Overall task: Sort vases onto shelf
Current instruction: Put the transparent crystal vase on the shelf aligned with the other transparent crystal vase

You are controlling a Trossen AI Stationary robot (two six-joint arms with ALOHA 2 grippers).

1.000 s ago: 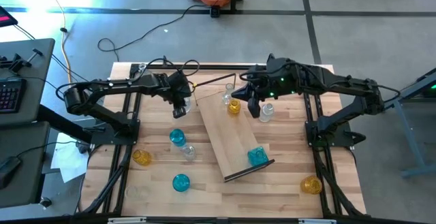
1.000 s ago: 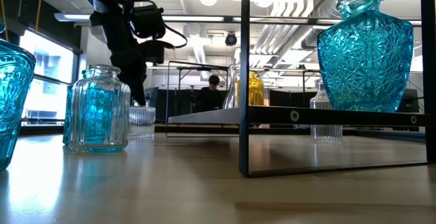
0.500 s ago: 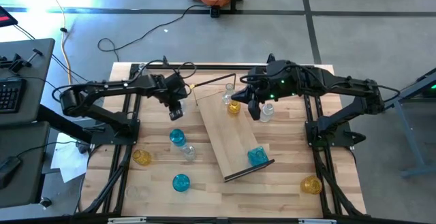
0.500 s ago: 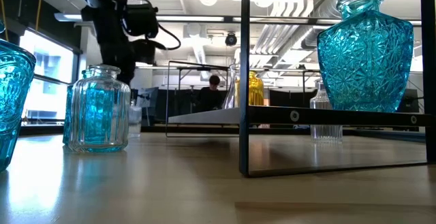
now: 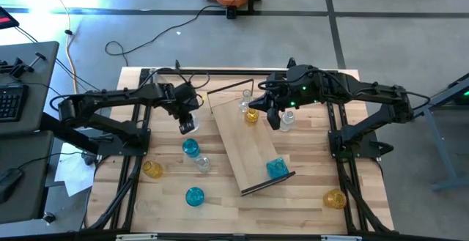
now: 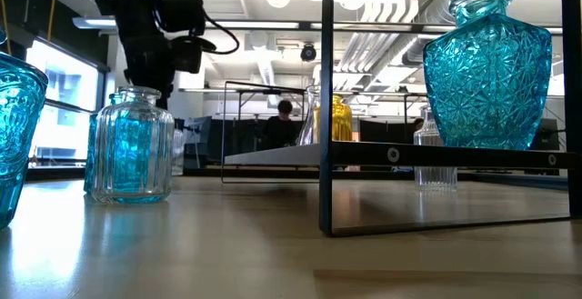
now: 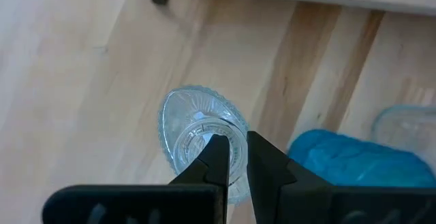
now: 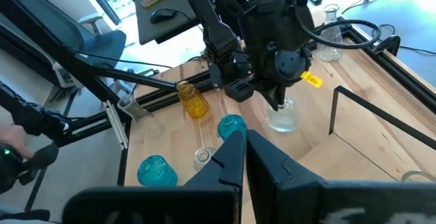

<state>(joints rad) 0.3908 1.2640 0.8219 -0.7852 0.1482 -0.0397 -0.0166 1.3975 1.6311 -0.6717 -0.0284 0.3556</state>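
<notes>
Since the earlier frame, the left gripper (image 5: 186,126) has drawn back toward nine o'clock, away from the shelf (image 5: 245,149), with a clear vase (image 7: 201,139) pinched by the rim between nearly closed fingers; in the low view it hangs clear of the table. The step in hand looks like carrying this vase to the shelf. Next it needs lifting over the shelf's open left edge and setting on bare plank. Nearest stands a blue vase (image 5: 190,148) at the gripper's six o'clock, a likely obstacle. Farther off, the right gripper (image 5: 272,116), fingers shut and empty, hovers by the yellow vase (image 5: 251,115).
</notes>
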